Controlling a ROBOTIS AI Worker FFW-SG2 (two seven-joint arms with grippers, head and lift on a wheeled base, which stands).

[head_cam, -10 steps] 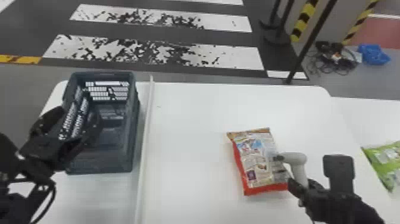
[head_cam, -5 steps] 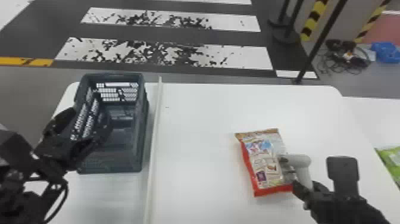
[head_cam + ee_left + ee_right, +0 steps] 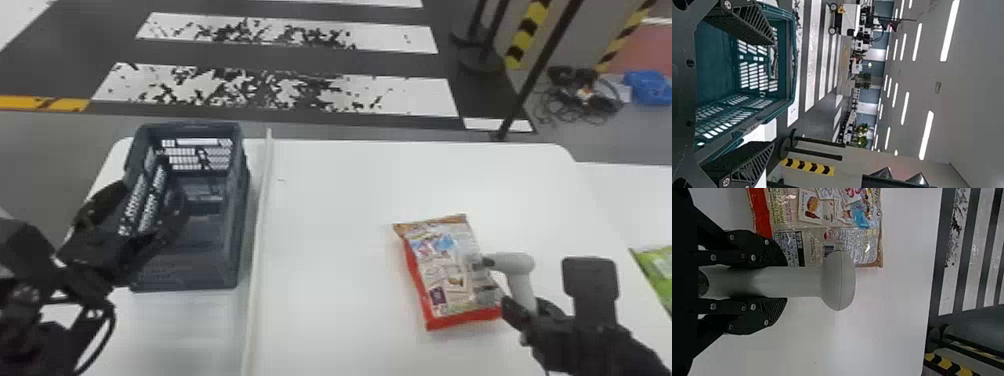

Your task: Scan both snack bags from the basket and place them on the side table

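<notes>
Right gripper point(image 3: 524, 302), scanner point(image 3: 515, 262) shifting slightly rightward since earlier frame; fingers closing round scanner handle, aiming head at red-edged snack bag point(image 3: 450, 270) lying on white table point(image 3: 350, 225). Left gripper point(image 3: 154, 195) hanging wide open, empty, at basket point(image 3: 190, 270). Green bag point(image 3: 657, 272) lying far right.

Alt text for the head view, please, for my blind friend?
A robot's right gripper holds a grey scanner by a red-edged snack bag; the left gripper is open at a basket. A green bag lies far right.
</notes>
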